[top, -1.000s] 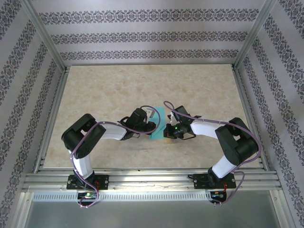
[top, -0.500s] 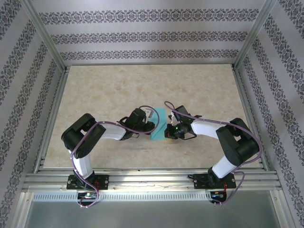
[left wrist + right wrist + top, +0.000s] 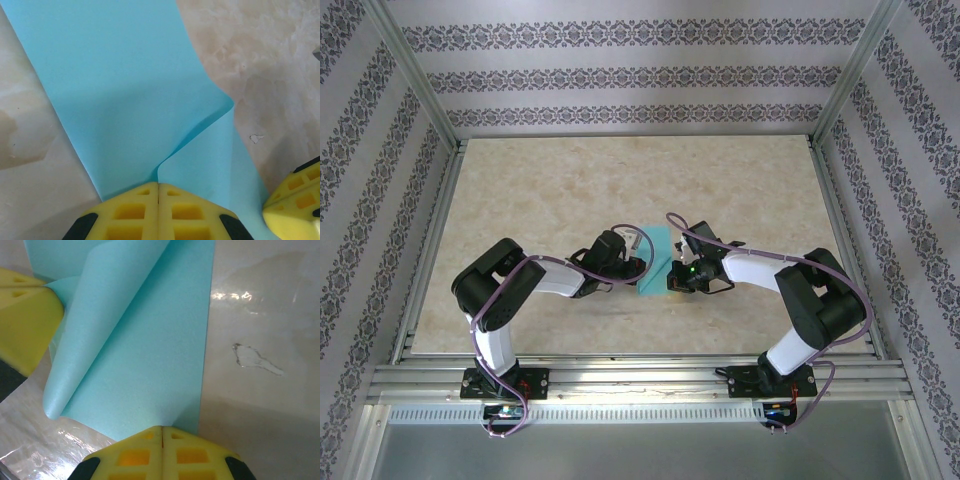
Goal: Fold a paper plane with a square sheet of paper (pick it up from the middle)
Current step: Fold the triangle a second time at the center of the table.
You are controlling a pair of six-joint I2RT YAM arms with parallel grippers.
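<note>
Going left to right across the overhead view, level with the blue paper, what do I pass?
left arm → left gripper → square sheet of paper → right gripper → right arm

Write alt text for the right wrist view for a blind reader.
The right gripper, yellow fingers shut, pinches the near edge of a turquoise square sheet of paper, which curls over to the left. The left gripper, also yellow, pinches it at upper left; the beige marbled table lies to the right.

I see the square sheet of paper (image 3: pixel 657 252) on the table (image 3: pixel 520 190), left gripper (image 3: pixel 638 264) at its nine o'clock, right gripper (image 3: pixel 672 274) at three.
</note>
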